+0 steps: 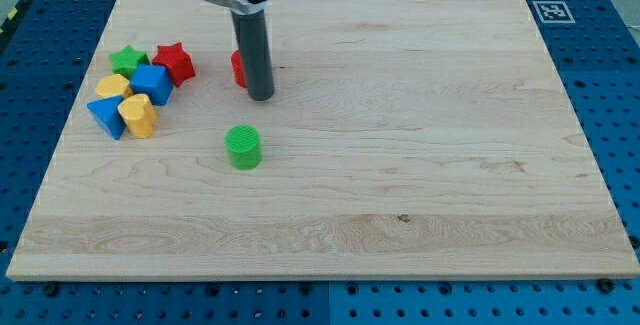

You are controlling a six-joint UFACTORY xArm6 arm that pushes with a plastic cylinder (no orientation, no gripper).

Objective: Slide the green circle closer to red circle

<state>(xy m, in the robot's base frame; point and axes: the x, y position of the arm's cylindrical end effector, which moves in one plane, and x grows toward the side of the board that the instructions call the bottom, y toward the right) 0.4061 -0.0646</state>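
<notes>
The green circle [243,148] stands on the wooden board [420,165], left of the middle. The red circle [238,68] lies above it toward the view's top, mostly hidden behind my rod. My tip [260,96] rests on the board just right of and below the red circle, and a short way above the green circle, apart from it.
A cluster of blocks lies at the view's left: a green star [128,61], a red star [174,63], a blue cube [152,83], a yellow block [112,87], a blue triangle [105,116] and a yellow block [138,116]. A marker tag [551,11] sits off the board's top right corner.
</notes>
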